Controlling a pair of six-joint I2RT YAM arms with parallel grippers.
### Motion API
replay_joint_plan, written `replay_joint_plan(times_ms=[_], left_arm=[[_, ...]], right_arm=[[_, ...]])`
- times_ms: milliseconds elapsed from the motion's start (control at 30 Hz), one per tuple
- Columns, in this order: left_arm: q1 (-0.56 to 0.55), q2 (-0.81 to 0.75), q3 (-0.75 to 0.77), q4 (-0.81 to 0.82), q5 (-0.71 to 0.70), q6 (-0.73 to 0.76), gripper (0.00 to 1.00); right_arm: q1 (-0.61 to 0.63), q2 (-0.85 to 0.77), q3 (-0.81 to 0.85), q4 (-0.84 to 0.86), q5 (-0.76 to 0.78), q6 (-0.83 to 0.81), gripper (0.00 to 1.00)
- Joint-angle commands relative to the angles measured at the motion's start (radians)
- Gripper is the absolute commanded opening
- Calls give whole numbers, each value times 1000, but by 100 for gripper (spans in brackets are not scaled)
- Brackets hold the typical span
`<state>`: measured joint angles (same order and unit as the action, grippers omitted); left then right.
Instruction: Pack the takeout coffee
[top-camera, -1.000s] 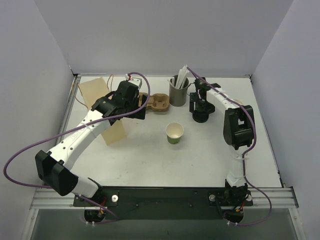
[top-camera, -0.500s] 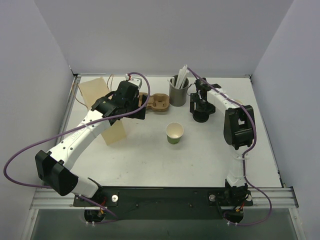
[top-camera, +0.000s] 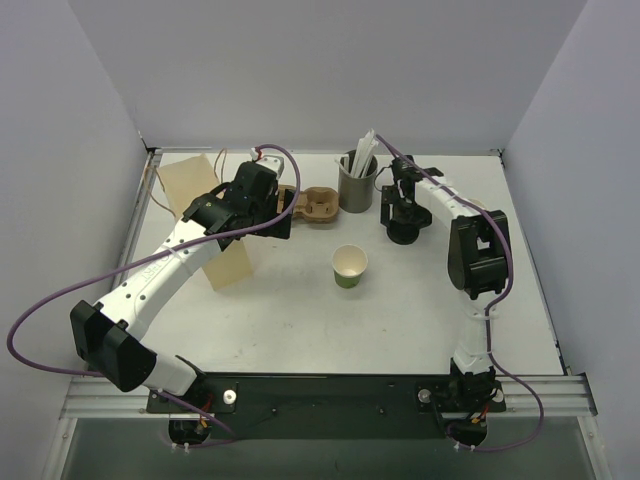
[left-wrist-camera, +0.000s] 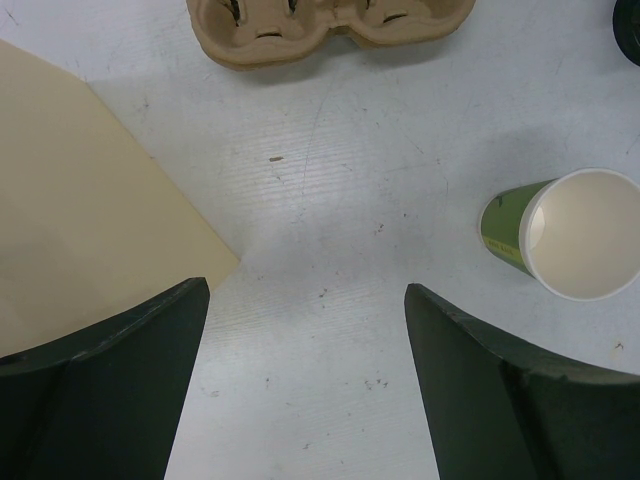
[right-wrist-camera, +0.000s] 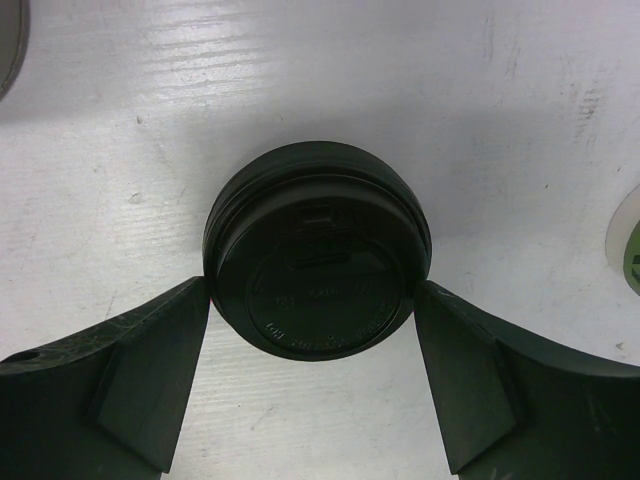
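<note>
A: Standing upright, mouth up and uncovered, the small green paper cup (top-camera: 349, 266) sits nearer the arm bases than the brown pulp cup carrier (top-camera: 318, 204).

B: And its round black plastic lid (right-wrist-camera: 318, 250)?

A: Lying flat, right of the carrier. The right gripper (right-wrist-camera: 312, 290) pinches its sides. Left of the carrier, the left gripper (left-wrist-camera: 305, 300) gapes wide, empty.

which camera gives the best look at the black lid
Right wrist: the black lid fills the centre, flanked by the right gripper. Top external shows only a dark blob under that gripper; left wrist shows none clearly.

Bare table (top-camera: 300, 310) around green cup (top-camera: 349, 266); straw cup (top-camera: 357, 185), carrier (top-camera: 318, 205) well behind.
</note>
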<state>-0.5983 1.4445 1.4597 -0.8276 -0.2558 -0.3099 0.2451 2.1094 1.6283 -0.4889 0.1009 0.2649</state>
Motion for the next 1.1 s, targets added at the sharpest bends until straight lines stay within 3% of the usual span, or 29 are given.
replay_joint_plan(times_ms=[0, 733, 1067], left_arm=[[9, -1, 44, 15, 6, 8, 90], [12, -1, 44, 16, 12, 6, 90], [12, 2, 51, 15, 12, 6, 90]], right_arm=[[-10, -66, -7, -10, 13, 16, 78], [-33, -49, -30, 6, -24, 16, 81], [-32, -60, -33, 4, -10, 23, 71]])
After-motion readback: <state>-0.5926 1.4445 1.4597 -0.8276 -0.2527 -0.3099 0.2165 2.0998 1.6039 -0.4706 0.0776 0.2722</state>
